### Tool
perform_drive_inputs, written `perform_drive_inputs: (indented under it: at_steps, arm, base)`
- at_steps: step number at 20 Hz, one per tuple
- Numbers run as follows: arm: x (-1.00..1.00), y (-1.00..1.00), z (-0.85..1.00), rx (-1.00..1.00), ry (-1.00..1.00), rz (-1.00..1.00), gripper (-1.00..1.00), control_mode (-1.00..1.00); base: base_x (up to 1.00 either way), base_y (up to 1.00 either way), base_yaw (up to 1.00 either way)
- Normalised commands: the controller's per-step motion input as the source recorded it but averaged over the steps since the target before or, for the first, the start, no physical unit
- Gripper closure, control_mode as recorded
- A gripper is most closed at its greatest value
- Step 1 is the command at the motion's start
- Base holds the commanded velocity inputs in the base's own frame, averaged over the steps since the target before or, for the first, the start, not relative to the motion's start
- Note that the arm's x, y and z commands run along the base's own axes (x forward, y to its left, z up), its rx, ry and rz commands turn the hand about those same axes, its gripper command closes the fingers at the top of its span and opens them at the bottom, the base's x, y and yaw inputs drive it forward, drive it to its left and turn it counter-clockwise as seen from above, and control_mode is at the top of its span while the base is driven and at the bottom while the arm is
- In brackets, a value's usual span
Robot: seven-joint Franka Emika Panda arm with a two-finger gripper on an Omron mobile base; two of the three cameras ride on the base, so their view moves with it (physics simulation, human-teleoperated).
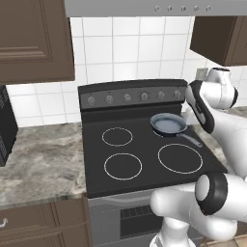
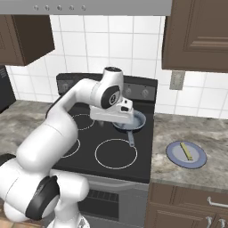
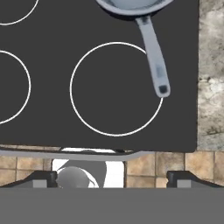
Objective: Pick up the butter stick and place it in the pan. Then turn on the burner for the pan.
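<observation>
The butter stick (image 2: 186,151) is a thin yellow bar lying on a flat blue-grey plate (image 2: 198,159) on the counter right of the stove. The pan (image 1: 169,124) (image 2: 135,121) sits empty on the back right burner, its grey handle (image 3: 154,59) pointing toward the stove's front. My gripper (image 3: 113,180) hangs open above the front right burner ring (image 3: 116,89), with nothing between its fingertips. In the right base view the white hand (image 2: 112,112) hovers just left of the pan, well away from the butter stick.
The black stove (image 1: 144,164) has a row of knobs (image 1: 127,97) on its back panel. Marble counter lies on both sides (image 1: 38,164) (image 2: 196,133). Wall cabinets (image 2: 196,31) hang above, and a dark appliance (image 1: 6,125) stands at the far left.
</observation>
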Motion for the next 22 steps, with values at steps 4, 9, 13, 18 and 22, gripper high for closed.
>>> perform_drive_inputs:
  at_steps: [4,9,13,18,22]
  arm:
    - [0.00,-0.09,-0.19,0.00,0.09,0.00,-1.00,-1.00]
    - [0.00,-0.20,-0.18,0.00,0.06,0.00,-1.00,-1.00]
    - [0.00,-0.45,-0.13,0.00,0.04,0.03,-1.00,-1.00]
    - [0.02,-0.39,-0.11,0.00,0.06,0.03,-1.00,-1.00]
    - [0.03,-0.35,-0.08,0.00,0.04,0.04,-1.00,-1.00]
  base:
    - [0.00,0.00,0.00]
    - [0.00,0.00,0.00]
    - [0.00,0.00,0.00]
    - [0.00,0.00,0.00]
    - [0.00,0.00,0.00]
